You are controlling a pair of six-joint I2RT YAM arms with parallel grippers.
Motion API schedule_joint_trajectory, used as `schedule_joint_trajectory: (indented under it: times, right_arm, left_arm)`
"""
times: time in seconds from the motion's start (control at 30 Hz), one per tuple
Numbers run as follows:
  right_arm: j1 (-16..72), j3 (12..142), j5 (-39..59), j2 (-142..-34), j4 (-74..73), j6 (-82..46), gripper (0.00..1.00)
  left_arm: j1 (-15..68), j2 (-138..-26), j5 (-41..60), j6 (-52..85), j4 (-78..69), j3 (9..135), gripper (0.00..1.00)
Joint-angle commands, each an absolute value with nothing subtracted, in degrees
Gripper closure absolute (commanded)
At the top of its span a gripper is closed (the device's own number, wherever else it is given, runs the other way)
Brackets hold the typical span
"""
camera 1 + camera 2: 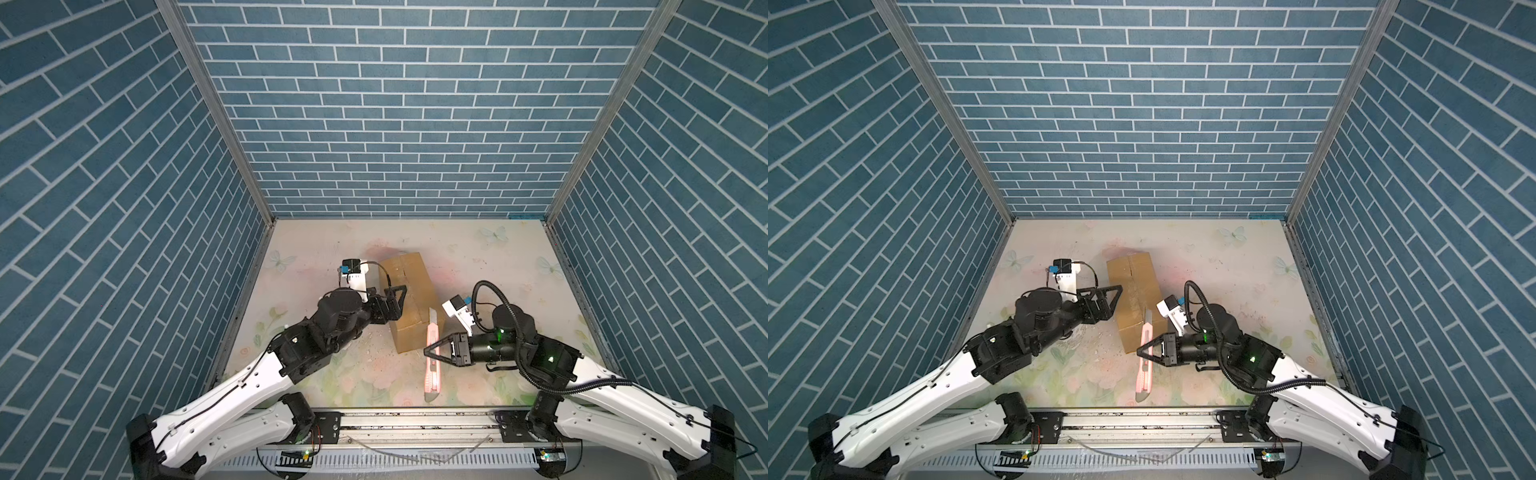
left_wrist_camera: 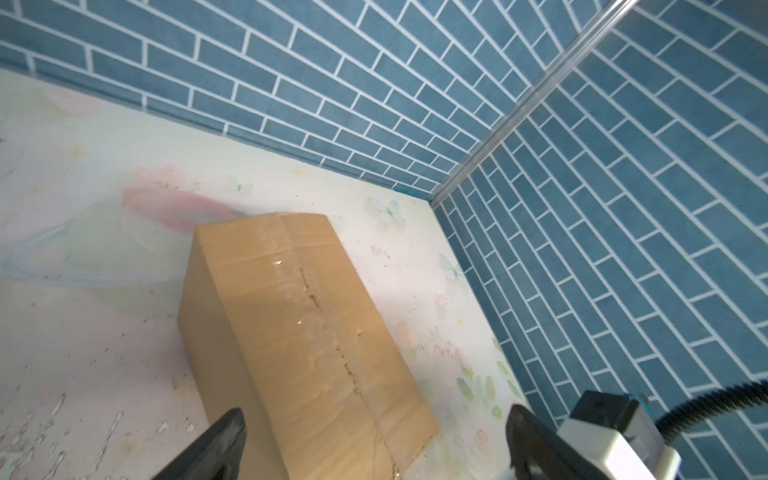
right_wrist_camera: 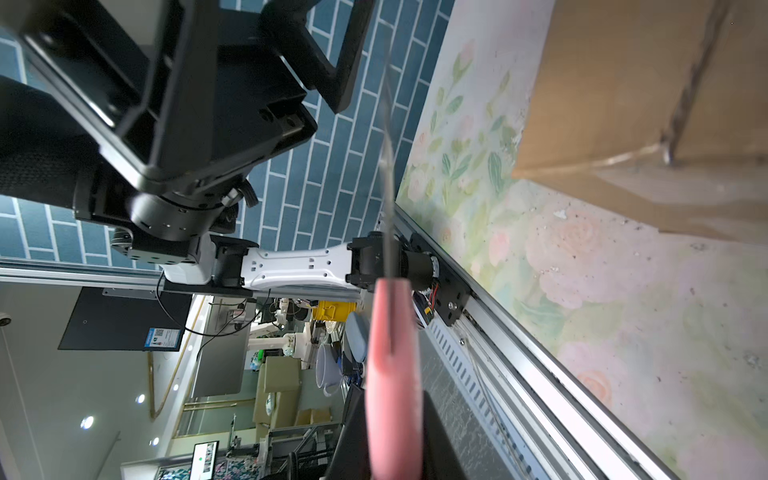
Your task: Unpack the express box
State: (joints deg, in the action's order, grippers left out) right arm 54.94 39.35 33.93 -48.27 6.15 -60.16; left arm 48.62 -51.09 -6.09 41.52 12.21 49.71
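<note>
We see the express box (image 1: 409,303) (image 1: 1136,297) lying closed on the floral tabletop (image 1: 498,266), a little left of the middle. It slants from the back wall toward the front rail, and its taped lengthwise seam (image 2: 332,336) looks ragged in the left wrist view. Our left gripper (image 1: 1115,301) hangs over the box's near left part with its jaws spread wide, its fingers (image 2: 226,436) over the box's left edge, though we cannot tell whether either touches the cardboard. Our right gripper (image 1: 432,357) is clamped narrowly on the pink utility knife (image 1: 432,374) (image 3: 395,374), whose blade points toward the box's near right corner in both top views.
</note>
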Motion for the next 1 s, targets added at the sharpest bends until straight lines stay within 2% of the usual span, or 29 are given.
schedule_joint_trajectory:
  times: [0.0,0.13,0.2,0.3,0.5,0.67,0.97]
  right_arm:
    - [49.7,45.4,38.2,-52.1,14.4,-52.8,1.00]
    - [40.6,51.2,45.2,-58.1,15.4,-48.8,1.00]
    - [37.2,53.8,48.5,-61.8,14.3,-47.4,1.00]
    - [34.4,56.8,52.4,-66.6,11.8,-46.6,1.00]
    - [30.9,60.8,57.0,-73.1,8.1,-46.4,1.00]
    - [29.2,63.5,59.3,-76.7,6.1,-46.4,1.00]
    - [28.0,66.8,60.7,-81.7,3.4,-47.0,1.00]
  left_arm:
    - [43.8,-54.3,10.3,38.3,14.2,52.0,0.08]
    - [38.0,-59.2,21.3,39.0,5.0,53.2,0.18]
    - [34.2,-63.3,29.7,43.2,-5.3,52.8,0.27]
    - [30.5,-70.9,39.3,51.0,-21.3,52.8,0.35]
    - [27.5,-83.5,49.7,67.1,-51.7,53.7,0.41]
    - [27.2,-88.3,52.2,68.2,-54.2,55.7,0.42]
    - [27.2,-92.8,53.5,69.8,-56.8,56.6,0.52]
